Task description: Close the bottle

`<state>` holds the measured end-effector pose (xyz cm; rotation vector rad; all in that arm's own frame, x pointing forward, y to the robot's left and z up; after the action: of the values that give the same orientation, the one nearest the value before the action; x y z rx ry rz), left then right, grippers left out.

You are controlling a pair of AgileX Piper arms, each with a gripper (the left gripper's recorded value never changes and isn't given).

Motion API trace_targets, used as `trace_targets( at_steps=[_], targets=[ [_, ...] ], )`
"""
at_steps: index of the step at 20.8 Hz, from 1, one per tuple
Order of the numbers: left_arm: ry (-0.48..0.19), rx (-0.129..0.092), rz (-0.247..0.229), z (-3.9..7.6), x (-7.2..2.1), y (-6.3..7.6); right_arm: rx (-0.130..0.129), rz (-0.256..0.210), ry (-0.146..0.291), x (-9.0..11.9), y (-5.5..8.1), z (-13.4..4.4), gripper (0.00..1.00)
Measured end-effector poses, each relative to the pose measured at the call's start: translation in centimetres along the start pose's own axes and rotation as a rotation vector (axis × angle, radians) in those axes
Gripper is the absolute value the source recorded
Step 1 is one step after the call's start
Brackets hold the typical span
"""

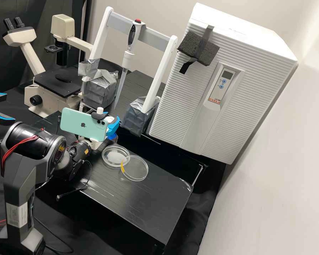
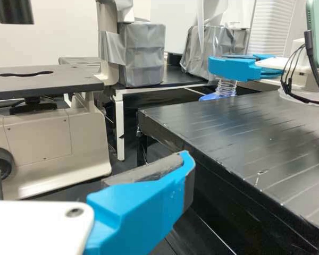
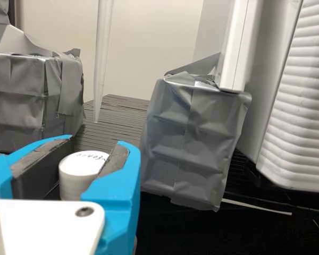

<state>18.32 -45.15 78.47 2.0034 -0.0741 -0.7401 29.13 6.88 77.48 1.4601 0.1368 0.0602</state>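
My right gripper (image 3: 93, 154) is shut on a small white cap (image 3: 80, 172), held between its grey pads. From the left wrist view, that same right gripper (image 2: 239, 66) hangs just above the threaded neck of a clear bottle (image 2: 226, 87) at the far edge of the raised black platform (image 2: 255, 138). In the high view the right gripper (image 1: 114, 126) sits behind a mint-green phone (image 1: 83, 124) mounted on its wrist, which hides the bottle. My left gripper (image 1: 5, 108) is at the far left edge, open and holding nothing. One of its fingers (image 2: 149, 202) is low beside the platform.
Two clear petri dishes (image 1: 115, 155) (image 1: 134, 167) lie on the platform near the right arm. A microscope (image 1: 49, 81) stands at the back left. A pipette hangs in a white stand (image 1: 131, 39) with taped grey feet (image 3: 194, 143). A large white machine (image 1: 216, 81) fills the right.
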Motion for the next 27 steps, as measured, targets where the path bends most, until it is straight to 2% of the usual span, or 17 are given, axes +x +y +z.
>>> trace_targets(
  at_steps=[16, 17, 27],
  targets=[
    [-0.007, 0.000, -0.002, 0.1, 0.07, 0.0, -0.001, -0.011, -0.009, -0.8, -0.1, 0.2, 0.00],
    [-0.007, 0.000, -0.002, 0.1, 0.07, 0.0, -0.001, -0.011, -0.009, -0.8, -0.1, 0.2, 1.00],
    [-0.007, 0.000, -0.002, 0.1, 0.07, 0.0, 0.003, -0.014, -0.006, -1.0, -0.2, 0.0, 1.00]
  ],
)
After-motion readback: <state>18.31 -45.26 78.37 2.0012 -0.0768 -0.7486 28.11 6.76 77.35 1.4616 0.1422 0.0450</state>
